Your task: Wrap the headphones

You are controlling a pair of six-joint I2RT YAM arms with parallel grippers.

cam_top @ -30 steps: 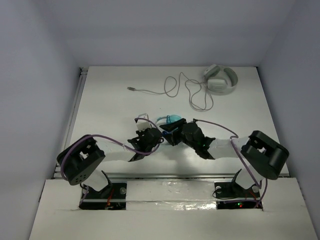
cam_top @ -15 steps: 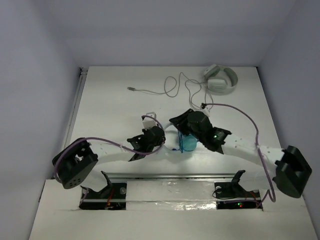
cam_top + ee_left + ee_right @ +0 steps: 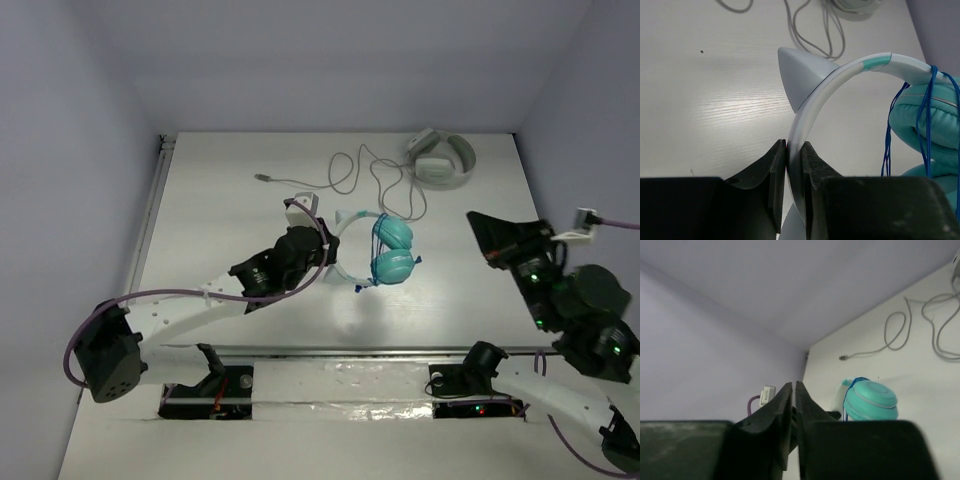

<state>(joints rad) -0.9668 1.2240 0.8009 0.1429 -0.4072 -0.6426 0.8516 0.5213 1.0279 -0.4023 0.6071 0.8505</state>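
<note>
Though the left gripper (image 3: 794,150) is much the farther arm, we log it first: its jaws pinch the white headband (image 3: 850,70) of the headphones (image 3: 392,250) edge-on, holding them over the middle of the tabletop (image 3: 220,230). From those jaws the band arcs away to the right, with the two teal ear cups (image 3: 393,265) side by side at its far end. The blue cable (image 3: 925,115) loops around the cups, and a short tail hangs loose. The right gripper (image 3: 793,387) sits well apart by the right edge, jaws pressed together on nothing we can see; the headphones lie to its left. Farther back are a grey-white headset (image 3: 445,160) and its grey cable (image 3: 370,180).
</note>
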